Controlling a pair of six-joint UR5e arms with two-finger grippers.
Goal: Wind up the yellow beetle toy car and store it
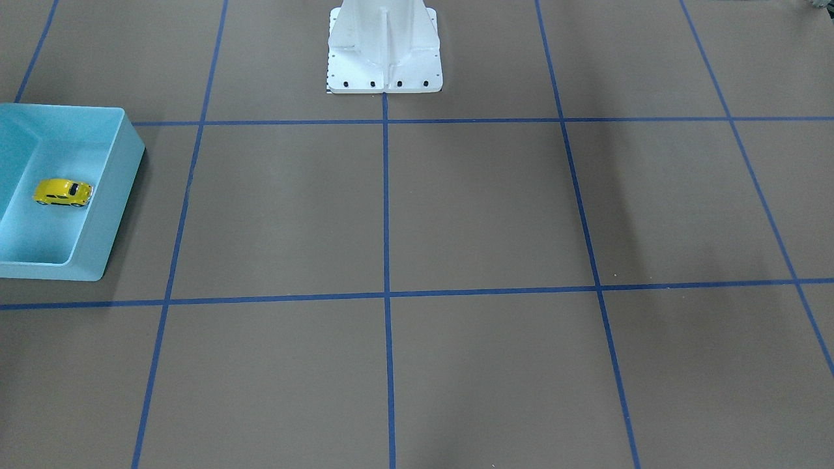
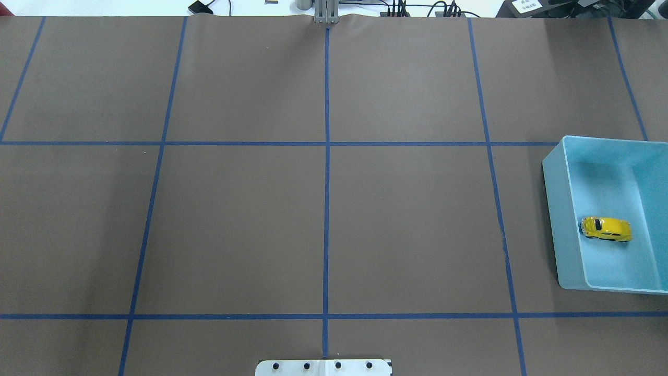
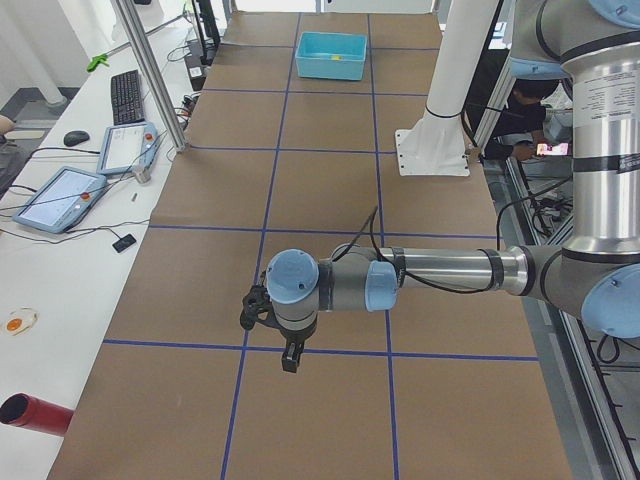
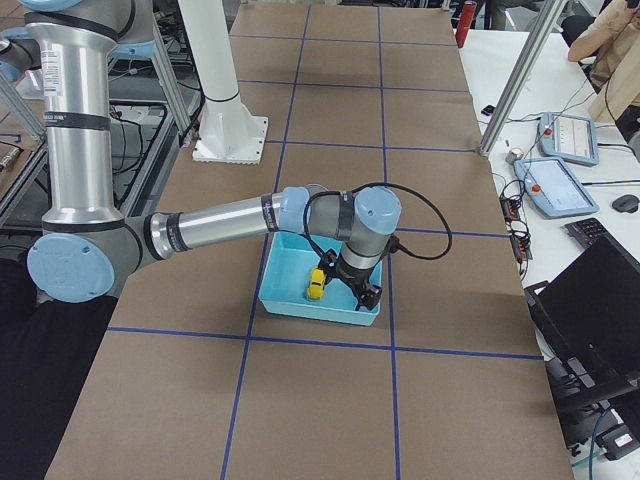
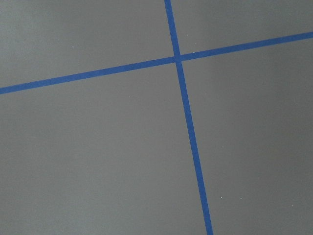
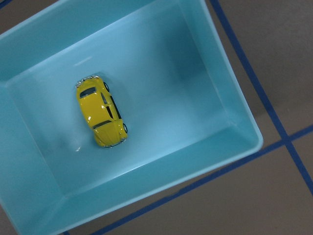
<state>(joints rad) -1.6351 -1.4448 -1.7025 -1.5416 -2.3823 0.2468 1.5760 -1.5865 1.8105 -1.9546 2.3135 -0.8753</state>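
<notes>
The car (image 6: 101, 111) is sitting upright in the blue bin (image 6: 230, 98) at the counter's right end, looking light, hard and slippery, best pinched across its doors, while the right hand (image 4: 367, 294) is hovering above it and the left hand (image 3: 290, 355) is hanging far off, their openings impossible to tell.

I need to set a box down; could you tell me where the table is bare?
All taped squares left of the blue bin are bare. The bin, at the robot's right, holds the yellow beetle toy car.
</notes>
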